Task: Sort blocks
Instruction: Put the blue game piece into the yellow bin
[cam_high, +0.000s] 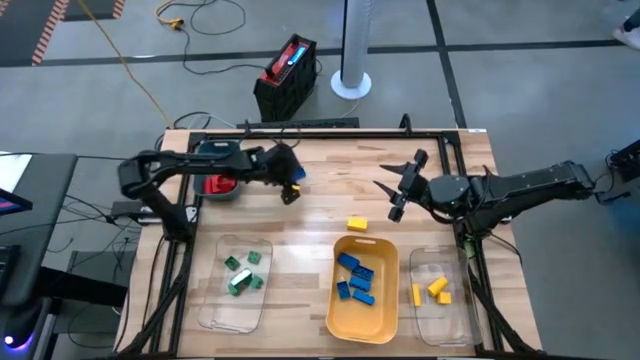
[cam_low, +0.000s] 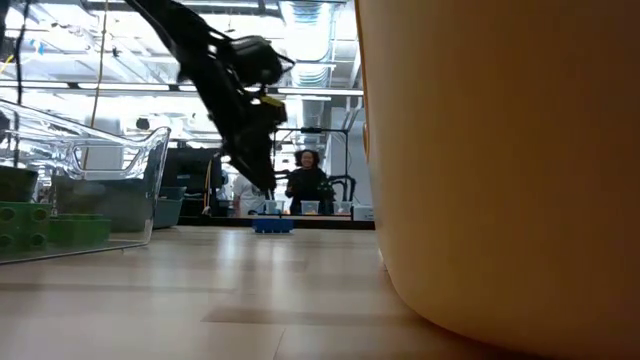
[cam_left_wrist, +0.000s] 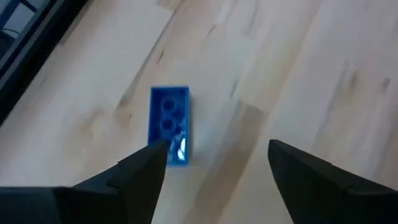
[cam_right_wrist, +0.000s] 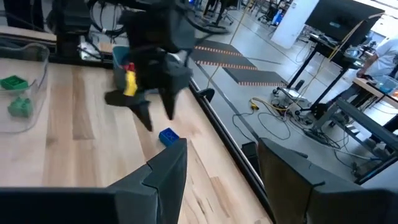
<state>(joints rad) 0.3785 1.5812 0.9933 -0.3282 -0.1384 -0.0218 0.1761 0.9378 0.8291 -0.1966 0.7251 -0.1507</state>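
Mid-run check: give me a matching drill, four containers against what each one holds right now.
Containers:
1. clear plastic tray on the left
2. yellow plastic tray in the middle
3. clear plastic tray on the right
4. teal bin near the left arm

Contents:
A. small blue bricks
B. small red bricks
C. small green bricks
D. small yellow bricks

Pairs: 1-C, 2-A, 3-D, 4-B
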